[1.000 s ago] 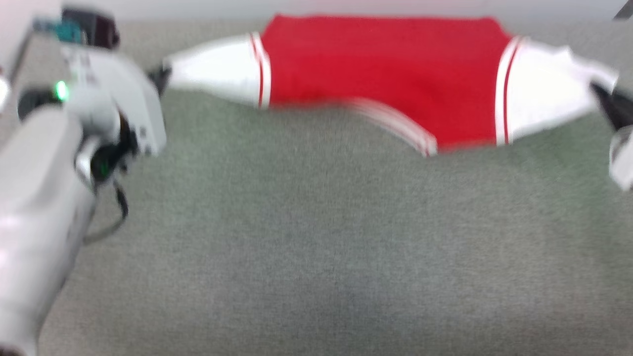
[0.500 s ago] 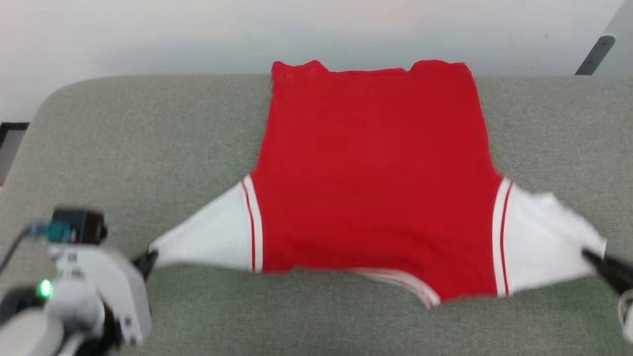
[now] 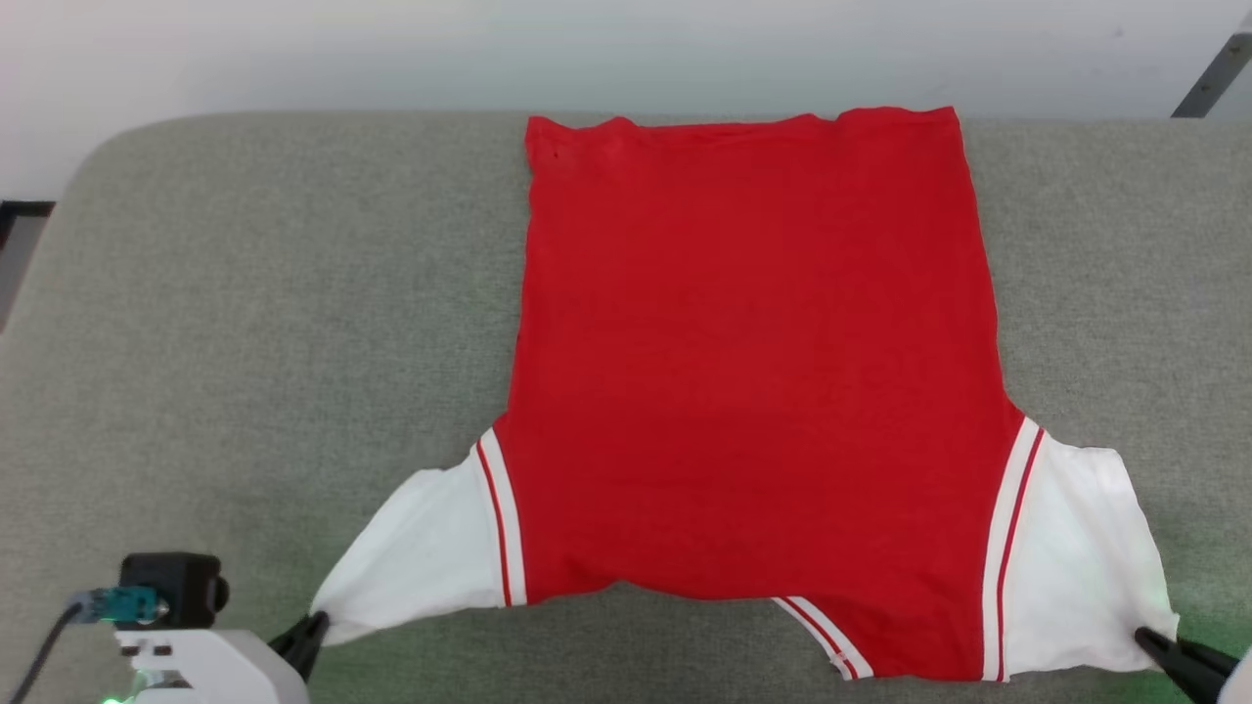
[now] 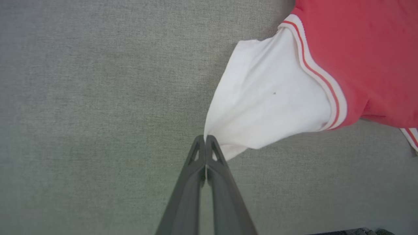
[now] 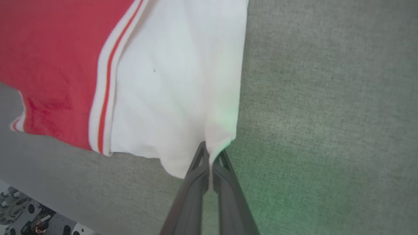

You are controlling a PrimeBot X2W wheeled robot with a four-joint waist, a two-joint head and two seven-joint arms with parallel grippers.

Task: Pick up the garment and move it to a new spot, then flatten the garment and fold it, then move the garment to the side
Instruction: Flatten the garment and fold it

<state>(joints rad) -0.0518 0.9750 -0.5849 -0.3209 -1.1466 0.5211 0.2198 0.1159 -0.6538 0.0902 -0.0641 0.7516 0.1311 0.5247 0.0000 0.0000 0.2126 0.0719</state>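
Observation:
The garment (image 3: 753, 362), a red jersey with white sleeve ends and red-and-white stripe trim, lies spread on the grey padded table (image 3: 245, 323), plain red side up, hem toward the far edge. My left gripper (image 3: 315, 624) is shut on the tip of the white left sleeve (image 4: 261, 98); in the left wrist view its gripper (image 4: 205, 138) pinches the sleeve's edge. My right gripper (image 3: 1146, 640) is shut on the white right sleeve (image 5: 176, 85), and the right wrist view shows that gripper (image 5: 210, 150) clamped on the cuff's corner. Any lettering is hidden.
A pale wall (image 3: 391, 49) runs behind the table's far edge. The table's rounded far left corner (image 3: 108, 147) meets a dark floor strip (image 3: 20, 210). Grey cloth stretches wide on both sides of the jersey. The robot's base (image 5: 29, 218) shows below the near edge.
The head camera has tilted, so the whole picture shifted. Both grippers have drawn the sleeves toward the near edge, and the jersey now lies stretched out flatter and longer on the table.

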